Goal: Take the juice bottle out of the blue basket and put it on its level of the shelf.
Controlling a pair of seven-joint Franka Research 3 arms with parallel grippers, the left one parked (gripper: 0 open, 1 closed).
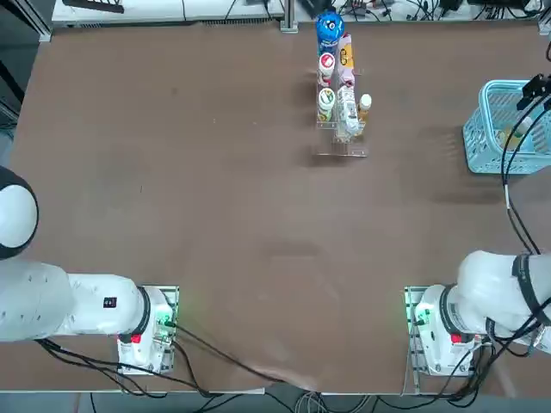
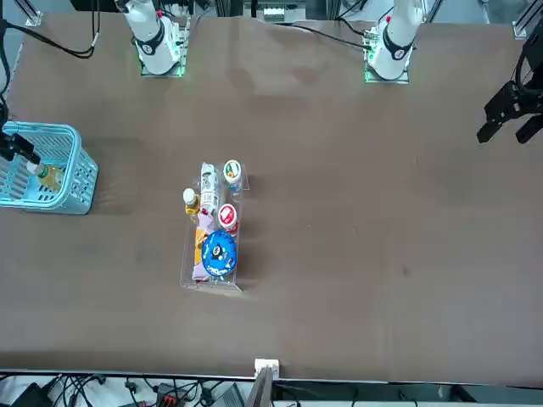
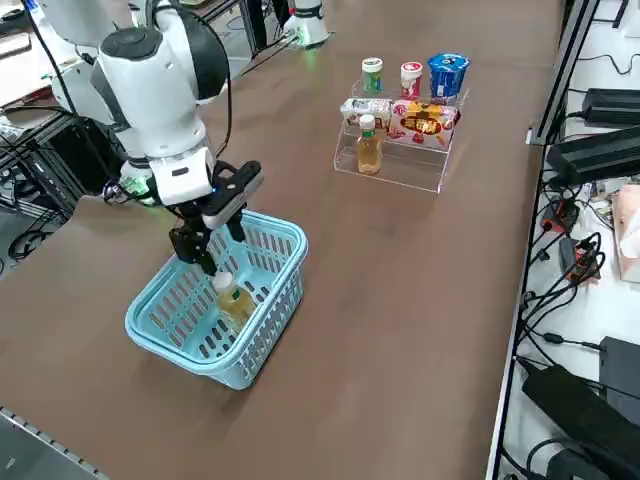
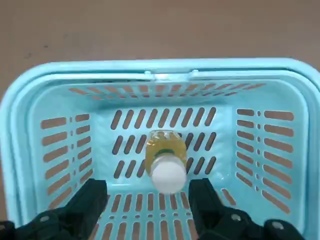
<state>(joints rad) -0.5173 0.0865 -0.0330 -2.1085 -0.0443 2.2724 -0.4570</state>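
The right hand hangs just above the light-blue lattice-sided plastic basket, its black fingers spread apart and holding nothing, one on each side of the white cap without touching it. The small slim clear juice bottle of yellow-amber liquid stands upright inside the basket (cap uppermost, toward the wrist camera). Judgement: light, rigid, smooth-walled and likely slippery; best taken at the neck just under the cap, or squarely across the body. Farther off across the brown tabletop, well apart, stands the clear acrylic stepped shelf, already carrying a near-identical amber bottle on its lowest level.
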